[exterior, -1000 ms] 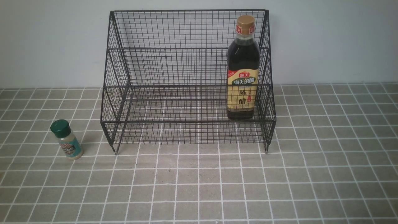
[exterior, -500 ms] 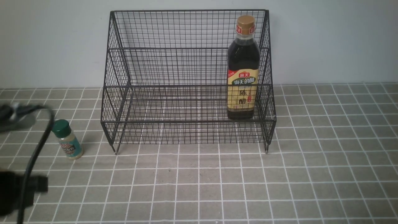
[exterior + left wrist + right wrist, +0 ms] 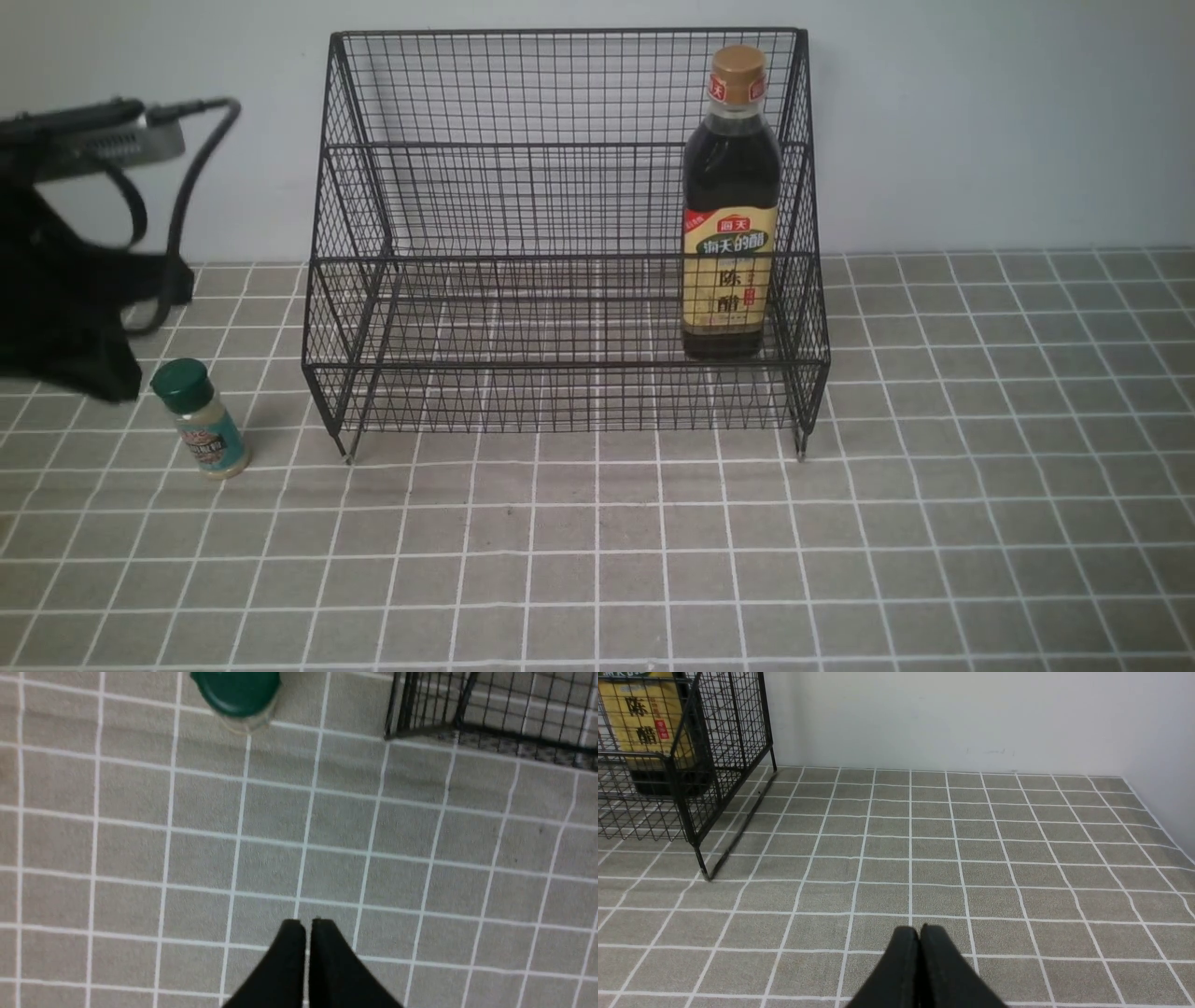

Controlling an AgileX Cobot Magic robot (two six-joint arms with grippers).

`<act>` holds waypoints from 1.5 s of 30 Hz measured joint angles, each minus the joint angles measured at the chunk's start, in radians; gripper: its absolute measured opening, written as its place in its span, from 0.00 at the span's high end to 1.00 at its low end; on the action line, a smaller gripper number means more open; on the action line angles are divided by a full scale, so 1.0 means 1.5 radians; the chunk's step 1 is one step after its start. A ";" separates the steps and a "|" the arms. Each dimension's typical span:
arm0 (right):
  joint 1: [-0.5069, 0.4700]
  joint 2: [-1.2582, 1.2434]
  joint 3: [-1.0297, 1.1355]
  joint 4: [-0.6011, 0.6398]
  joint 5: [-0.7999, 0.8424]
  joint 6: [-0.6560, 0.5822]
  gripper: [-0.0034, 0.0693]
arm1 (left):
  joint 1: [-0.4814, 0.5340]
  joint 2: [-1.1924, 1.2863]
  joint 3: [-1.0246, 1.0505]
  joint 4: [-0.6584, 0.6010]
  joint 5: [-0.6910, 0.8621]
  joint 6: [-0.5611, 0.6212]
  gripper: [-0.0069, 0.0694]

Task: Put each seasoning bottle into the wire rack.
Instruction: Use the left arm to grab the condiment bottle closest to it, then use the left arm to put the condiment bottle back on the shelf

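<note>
The tall dark vinegar bottle (image 3: 730,215) with gold cap and yellow label stands upright on the lower tier of the black wire rack (image 3: 560,366), at its right end. The small shaker (image 3: 201,420) with green cap and teal label stands on the table left of the rack's front left leg. My left arm (image 3: 65,289) hangs just left of and in front of the shaker. In the left wrist view my left gripper (image 3: 307,924) is shut and empty, with the shaker's cap (image 3: 236,693) well ahead of it. My right gripper (image 3: 919,929) is shut and empty, low over the table right of the rack (image 3: 691,802).
The grey tiled table (image 3: 653,560) runs to a pale wall behind the rack. The rack's front corner (image 3: 467,728) shows in the left wrist view. A side wall (image 3: 1167,765) bounds the table's far right. The arm's cable (image 3: 191,177) loops near the rack's left side.
My left arm has come into the front view from the lower left and moved forward and down towards the rack's left side. The shaker, vinegar bottle and rack have not moved.
</note>
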 joint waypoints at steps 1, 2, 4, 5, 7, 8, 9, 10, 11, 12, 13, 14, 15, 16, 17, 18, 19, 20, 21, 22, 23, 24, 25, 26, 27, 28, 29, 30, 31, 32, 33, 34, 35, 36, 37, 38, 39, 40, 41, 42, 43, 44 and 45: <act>0.000 0.000 0.000 0.000 0.000 0.000 0.97 | 0.000 0.009 -0.007 0.000 -0.001 0.007 0.90; 0.000 0.000 0.000 0.000 0.000 0.000 0.97 | 0.000 0.011 -0.010 0.000 -0.002 0.012 0.90; 0.000 0.000 0.000 0.000 0.000 0.000 0.97 | -0.001 0.023 -0.019 0.001 -0.018 0.036 0.87; 0.000 0.000 0.000 0.000 0.000 0.000 0.97 | -0.001 0.031 -0.020 0.005 -0.037 0.052 0.85; 0.000 0.000 0.000 0.000 0.000 0.000 0.97 | -0.001 0.042 -0.022 0.021 -0.077 0.074 0.75; 0.000 0.000 0.000 0.000 0.000 0.000 0.97 | -0.001 0.044 -0.022 0.027 -0.087 0.078 0.72; 0.000 0.000 0.000 0.000 0.000 0.000 0.97 | -0.001 0.049 -0.022 0.032 -0.105 0.084 0.66; 0.000 0.000 0.000 0.000 0.000 0.000 0.97 | -0.001 0.051 -0.023 0.034 -0.110 0.086 0.63; 0.000 0.000 0.000 0.000 0.000 0.000 0.97 | -0.001 0.061 -0.024 0.043 -0.136 0.094 0.50; 0.000 0.000 0.000 0.000 0.000 0.000 0.97 | -0.001 0.067 -0.024 0.046 -0.146 0.095 0.45; 0.000 0.000 0.000 0.000 0.000 0.000 0.97 | -0.001 0.074 -0.024 0.051 -0.156 0.097 0.38; 0.000 0.000 0.000 0.000 0.000 0.000 0.97 | -0.001 0.078 -0.024 0.054 -0.160 0.098 0.35; 0.000 0.000 0.000 0.000 0.000 0.000 0.97 | -0.001 0.089 -0.024 0.059 -0.170 0.100 0.28; 0.000 0.000 0.000 0.000 0.000 0.000 0.97 | -0.001 0.098 -0.024 0.061 -0.175 0.100 0.23; 0.000 0.000 0.000 0.000 0.000 0.000 0.97 | -0.001 0.106 -0.024 0.062 -0.178 0.100 0.20; 0.000 0.000 0.000 0.000 0.000 0.000 0.97 | -0.001 0.116 -0.024 0.062 -0.181 0.100 0.16; 0.000 0.000 0.000 0.000 0.000 0.000 0.97 | -0.001 0.130 -0.024 0.063 -0.185 0.100 0.13; 0.000 0.000 0.000 0.000 0.000 0.000 0.97 | -0.001 0.141 -0.024 0.068 -0.187 0.100 0.11; 0.000 0.000 0.000 0.000 0.000 0.000 0.97 | -0.001 0.153 -0.024 0.068 -0.188 0.100 0.10; 0.000 0.000 0.000 0.000 0.000 0.000 0.97 | -0.001 0.163 -0.024 0.068 -0.189 0.100 0.09; 0.000 0.000 0.000 0.000 0.000 0.000 0.97 | -0.001 0.171 -0.024 0.068 -0.189 0.100 0.09; 0.000 0.000 0.000 0.000 0.000 0.000 0.97 | -0.001 0.179 -0.024 0.072 -0.189 0.101 0.09; 0.000 0.000 0.000 0.000 0.000 0.000 0.97 | -0.001 0.190 -0.024 0.073 -0.190 0.101 0.09; 0.000 0.000 0.000 0.000 0.000 0.000 0.97 | -0.001 0.192 -0.024 0.073 -0.191 0.101 0.09; 0.000 0.000 0.000 0.000 0.000 0.000 0.97 | -0.001 0.202 -0.024 0.075 -0.193 0.101 0.09; 0.000 0.000 0.000 0.000 0.000 0.000 0.97 | -0.001 0.208 -0.024 0.075 -0.195 0.101 0.10; 0.000 0.000 0.000 0.000 0.000 0.000 0.97 | -0.001 0.214 -0.024 0.075 -0.198 0.101 0.11; 0.000 0.000 0.000 0.000 0.000 0.000 0.97 | -0.001 0.221 -0.024 0.075 -0.200 0.101 0.12; 0.000 0.000 0.000 0.000 0.000 0.000 0.97 | -0.001 0.226 -0.024 0.075 -0.201 0.101 0.13; 0.000 0.000 0.000 0.000 0.000 0.000 0.97 | -0.001 0.233 -0.024 0.075 -0.202 0.101 0.16; 0.000 0.000 0.000 0.000 0.000 0.000 0.97 | -0.001 0.233 -0.024 0.075 -0.202 0.101 0.16; 0.000 0.000 0.000 0.000 0.000 0.000 0.97 | -0.001 0.236 -0.024 0.077 -0.204 0.101 0.18; 0.000 0.000 0.000 0.000 0.000 0.000 0.97 | -0.001 0.238 -0.024 0.078 -0.206 0.101 0.22; 0.000 0.000 0.000 0.000 0.000 0.000 0.97 | -0.001 0.240 -0.024 0.081 -0.207 0.101 0.26; 0.000 0.000 0.000 0.000 0.000 0.000 0.97 | -0.001 0.240 -0.024 0.081 -0.207 0.101 0.28; 0.000 0.000 0.000 0.000 0.000 0.000 0.97 | -0.001 0.240 -0.024 0.083 -0.206 0.101 0.36; 0.000 0.000 0.000 0.000 0.000 0.000 0.97 | -0.001 0.240 -0.024 0.085 -0.202 0.101 0.43; 0.000 0.000 0.000 0.000 0.000 0.000 0.97 | -0.001 0.240 -0.025 0.085 -0.198 0.101 0.48; 0.000 0.000 0.000 0.000 0.000 0.000 0.97 | -0.001 0.240 -0.026 0.086 -0.192 0.101 0.48; 0.000 0.000 0.000 0.000 0.000 0.000 0.97 | -0.001 0.240 -0.030 0.094 -0.176 0.101 0.48; 0.000 0.000 0.000 0.000 0.000 0.000 0.97 | -0.001 0.240 -0.034 0.102 -0.157 0.100 0.48; 0.000 0.000 0.000 0.000 0.000 0.000 0.97 | -0.001 0.240 -0.038 0.111 -0.142 0.099 0.48; 0.000 0.000 0.000 0.000 0.000 0.000 0.97 | -0.001 0.240 -0.041 0.115 -0.134 0.098 0.48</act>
